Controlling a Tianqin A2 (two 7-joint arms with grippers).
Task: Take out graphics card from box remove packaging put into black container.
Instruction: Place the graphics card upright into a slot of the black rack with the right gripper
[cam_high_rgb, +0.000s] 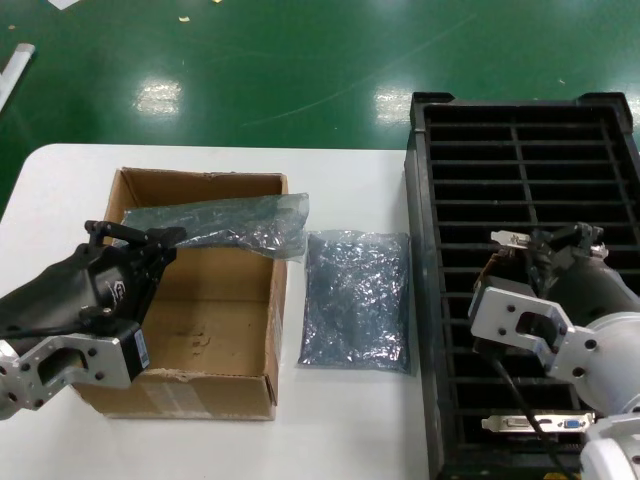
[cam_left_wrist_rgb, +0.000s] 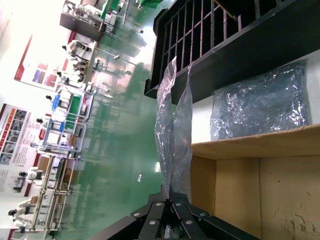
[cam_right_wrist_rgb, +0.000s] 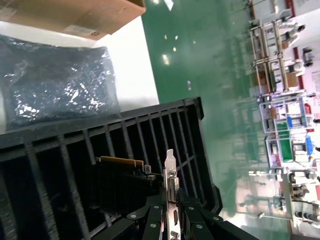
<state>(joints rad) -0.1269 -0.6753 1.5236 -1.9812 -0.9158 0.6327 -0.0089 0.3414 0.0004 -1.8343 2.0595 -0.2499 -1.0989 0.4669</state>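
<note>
Card (cam_right_wrist_rgb: 131, 186) hung from my right fingers (cam_high_rgb: 545, 243), pinched by its silver bracket, long axis along the slots of the black container (cam_high_rgb: 520, 160) directly beneath, while my left fingers (cam_left_wrist_rgb: 169, 196), over the box (cam_high_rgb: 200, 330), clamped an emptied bag (cam_high_rgb: 225, 222).

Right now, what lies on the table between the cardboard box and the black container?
In the head view, one flat antistatic bag lies between the box and the black container; otherwise white table.
</note>
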